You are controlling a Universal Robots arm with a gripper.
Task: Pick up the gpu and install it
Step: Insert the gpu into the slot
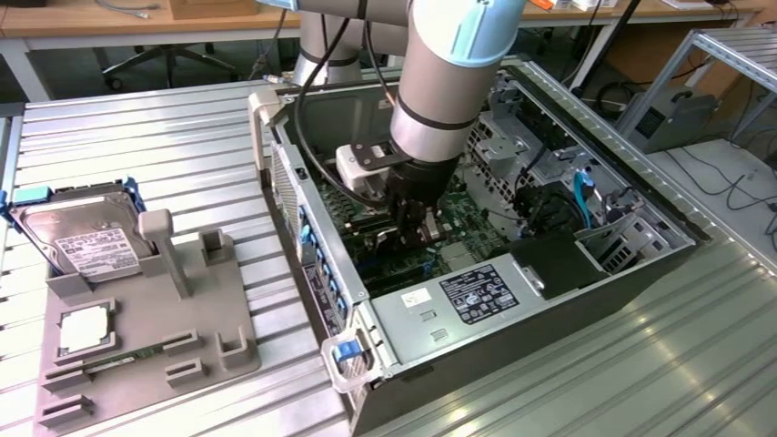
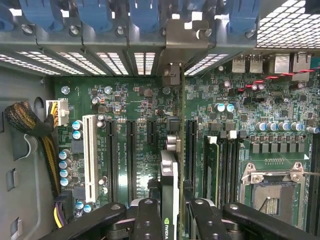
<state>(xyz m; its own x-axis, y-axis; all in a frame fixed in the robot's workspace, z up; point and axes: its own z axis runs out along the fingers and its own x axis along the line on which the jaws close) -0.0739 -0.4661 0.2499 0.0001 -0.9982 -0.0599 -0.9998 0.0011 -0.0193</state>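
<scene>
Status: arm is down inside the open PC case [image 1: 661, 205], which lies on its side on the slatted metal table [image 1: 158, 137].

Gripper [image 1: 413, 217] sits over the motherboard, roughly case centre in the exterior view. PSU [image 1: 468, 293] with its black label is at 5 o'clock from it.

Wrist view: gripper [image 2: 169, 222] has its 2 fingers [image 2: 147, 220] clamped on the gpu [image 2: 169, 175], 1 finger on each face. Card stands on edge, seen from above as a thin strip with an NVIDIA logo between the fingers.

The gpu runs parallel to the black expansion slots [image 2: 131, 155] on the motherboard [image 2: 135, 100]. It has the short black slot on one side and a long black slot just beside it on the other. The white slot [image 2: 90, 157] is well apart from it. The bracket end points at the rear wall, where the row of blue slot latches [image 2: 95, 12] sits. Can't tell if the card edge is in a slot or just above one.

The open CPU socket [image 2: 272, 192] is on the far side of the memory slots from the card. A sleeved cable bundle [image 2: 25, 120] sits off the board edge.

In the exterior view, at 9 o'clock from the case: a grey fixture [image 1: 213, 350]. It holds the hard drive [image 1: 85, 241] upright in its blue-edged frame, with the memory stick [image 1: 122, 357] flat at 6 o'clock from the drive.
</scene>
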